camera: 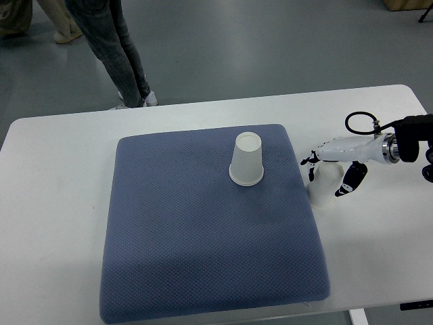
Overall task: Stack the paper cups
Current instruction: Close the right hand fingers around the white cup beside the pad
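Because the paper cup (323,189) is light and squashy, the right hand (336,169) wraps its sides; hold gently.

The right hand (335,162) covers the top of a cup (323,189) at the pad's (203,230) 3 o'clock edge, so its grip cannot be judged. The arm (413,139) is cut off at the 3 o'clock border. A person's legs (118,54) are cropped at 12 o'clock, above the knees. The table (54,203) runs off at 6 o'clock.
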Controlling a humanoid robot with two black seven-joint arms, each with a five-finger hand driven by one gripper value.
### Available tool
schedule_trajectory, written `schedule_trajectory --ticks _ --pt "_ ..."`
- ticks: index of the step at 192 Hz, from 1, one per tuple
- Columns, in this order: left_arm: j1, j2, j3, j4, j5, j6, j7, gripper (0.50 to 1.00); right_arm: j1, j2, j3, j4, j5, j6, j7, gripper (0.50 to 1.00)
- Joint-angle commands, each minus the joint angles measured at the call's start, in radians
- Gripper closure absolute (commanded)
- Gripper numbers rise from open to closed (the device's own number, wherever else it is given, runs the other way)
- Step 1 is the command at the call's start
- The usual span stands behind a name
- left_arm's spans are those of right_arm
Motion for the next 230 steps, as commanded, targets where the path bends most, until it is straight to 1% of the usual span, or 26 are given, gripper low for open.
schedule_trajectory --ticks 1,19,50,111,188,204,225,230 --pt "0.000 0.000 0.001 0.000 -0.001 0.000 0.000 0.500 -0.008 0.004 0.000 -0.011 -0.008 -0.014 0.000 0.591" --pt "0.000 0.000 0.001 0.000 0.001 0.000 0.000 0.500 -0.027 0.006 0.000 -0.011 -0.014 -0.044 0.000 0.591" --pt "0.000 0.000 0.001 0.000 0.001 0.000 0.000 0.500 -0.043 0.009 0.000 -0.013 -0.022 -0.067 0.000 0.591" --pt "0.000 0.000 0.000 0.000 0.001 0.000 0.000 0.500 -0.063 0.021 -0.021 -0.031 -0.022 -0.166 0.000 0.591" --pt "0.000 0.000 0.001 0.000 0.001 0.000 0.000 0.500 -0.080 0.021 -0.023 -0.048 -0.022 -0.169 0.000 0.603" --pt "0.000 0.000 0.000 0.000 0.001 0.000 0.000 0.500 -0.086 0.021 -0.021 -0.057 -0.022 -0.169 0.000 0.611" --pt "0.000 0.000 0.000 0.000 0.001 0.000 0.000 0.500 -0.091 0.021 -0.021 -0.063 -0.022 -0.175 0.000 0.634" --pt "-0.001 0.000 0.000 0.000 0.001 0.000 0.000 0.500 -0.091 0.021 -0.021 -0.063 -0.020 -0.176 0.000 0.646"
